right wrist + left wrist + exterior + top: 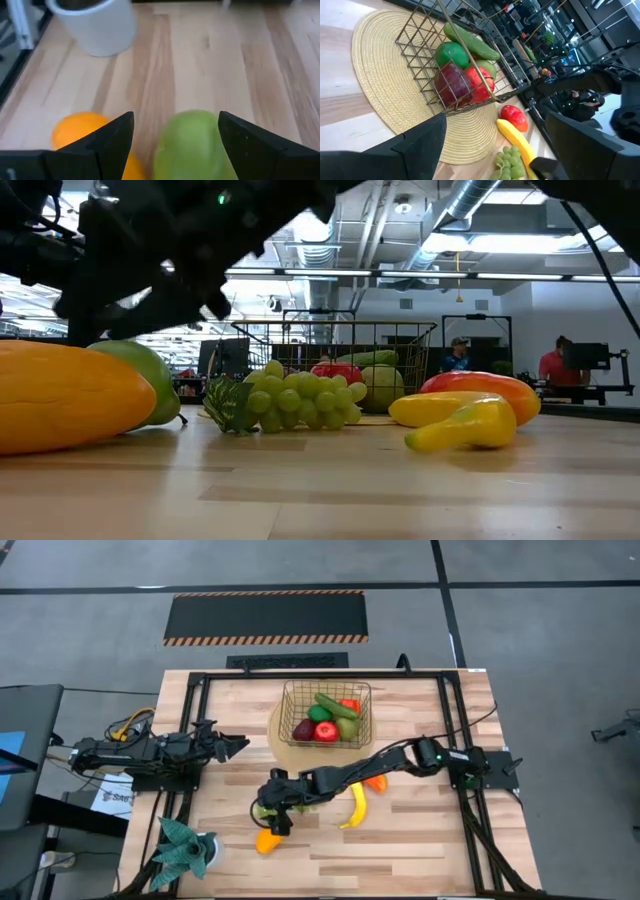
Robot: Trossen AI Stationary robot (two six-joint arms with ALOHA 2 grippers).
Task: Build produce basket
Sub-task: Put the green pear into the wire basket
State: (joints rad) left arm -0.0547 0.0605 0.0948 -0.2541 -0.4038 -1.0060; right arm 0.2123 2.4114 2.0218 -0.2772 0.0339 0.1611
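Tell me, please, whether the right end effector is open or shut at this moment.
Open: the right end effector has its fingers spread above the green pear without touching it.

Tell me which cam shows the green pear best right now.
Right wrist view: the green pear fills the frame between the right claw's open fingers. Low view shows only part of it behind an orange fruit. High view mostly hides it under the right claw. Left wrist view doesn't show it.
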